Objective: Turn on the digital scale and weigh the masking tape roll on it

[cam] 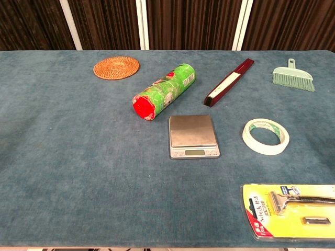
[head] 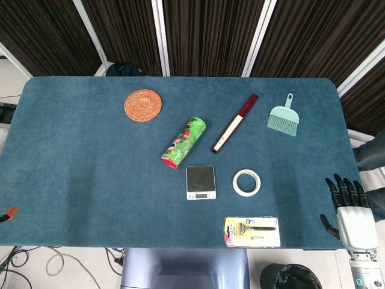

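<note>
The small digital scale (head: 200, 182) (cam: 192, 136) lies flat near the table's middle, its steel platform bare and its display and buttons facing the front edge. Just to its right the masking tape roll (head: 246, 182) (cam: 265, 136) lies flat on the cloth, a short gap away from the scale. My right hand (head: 350, 211) hovers at the table's front right corner in the head view, fingers stretched out and apart, holding nothing, well right of the tape. The chest view does not show it. My left hand appears in neither view.
A green patterned tube (head: 183, 142) (cam: 165, 90) lies diagonally behind the scale. A dark red flat case (head: 235, 122), a mint hand brush (head: 283, 116) and a woven coaster (head: 143, 105) sit further back. A packaged razor (head: 252, 231) (cam: 290, 209) lies at the front edge.
</note>
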Controlling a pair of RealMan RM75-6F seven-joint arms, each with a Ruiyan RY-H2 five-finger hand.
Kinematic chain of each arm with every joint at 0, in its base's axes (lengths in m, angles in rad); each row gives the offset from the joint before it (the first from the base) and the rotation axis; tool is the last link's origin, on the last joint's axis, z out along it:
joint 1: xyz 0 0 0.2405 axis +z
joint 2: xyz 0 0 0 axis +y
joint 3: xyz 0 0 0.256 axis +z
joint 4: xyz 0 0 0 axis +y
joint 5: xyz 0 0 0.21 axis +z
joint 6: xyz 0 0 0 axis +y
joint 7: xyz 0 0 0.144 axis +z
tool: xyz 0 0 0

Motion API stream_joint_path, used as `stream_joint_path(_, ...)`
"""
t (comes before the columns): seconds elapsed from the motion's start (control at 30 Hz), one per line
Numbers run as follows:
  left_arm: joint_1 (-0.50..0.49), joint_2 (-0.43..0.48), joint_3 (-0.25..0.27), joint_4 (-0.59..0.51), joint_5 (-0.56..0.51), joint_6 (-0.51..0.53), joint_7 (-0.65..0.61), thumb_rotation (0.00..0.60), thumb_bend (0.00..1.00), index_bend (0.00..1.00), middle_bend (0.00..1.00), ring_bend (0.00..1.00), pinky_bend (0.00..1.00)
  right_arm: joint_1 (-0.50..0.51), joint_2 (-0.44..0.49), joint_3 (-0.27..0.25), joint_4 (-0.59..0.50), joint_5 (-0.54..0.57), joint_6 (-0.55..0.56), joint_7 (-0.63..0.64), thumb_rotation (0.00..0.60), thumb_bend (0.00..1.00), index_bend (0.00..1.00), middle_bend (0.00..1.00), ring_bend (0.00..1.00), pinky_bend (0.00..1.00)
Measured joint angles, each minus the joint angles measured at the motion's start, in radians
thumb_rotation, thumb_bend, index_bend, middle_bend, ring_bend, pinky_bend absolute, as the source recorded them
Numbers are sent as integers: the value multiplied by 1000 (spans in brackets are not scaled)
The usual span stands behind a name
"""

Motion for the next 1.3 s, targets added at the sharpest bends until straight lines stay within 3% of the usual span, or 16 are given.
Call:
stream_joint_path(1.07, 3, -2, 0, -2, 2, 8, 7, 600, 43, 50, 0, 0, 0, 7, 27, -20, -26, -5, -39, 73, 600, 355, 0, 0, 0, 30)
stream_joint_path(1.3, 3, 0, 1, -4, 3, 8, 2, 600, 43, 50, 0, 0, 0, 42, 63, -31, -64, -23, -107, 190, 600, 355, 0, 0, 0, 29)
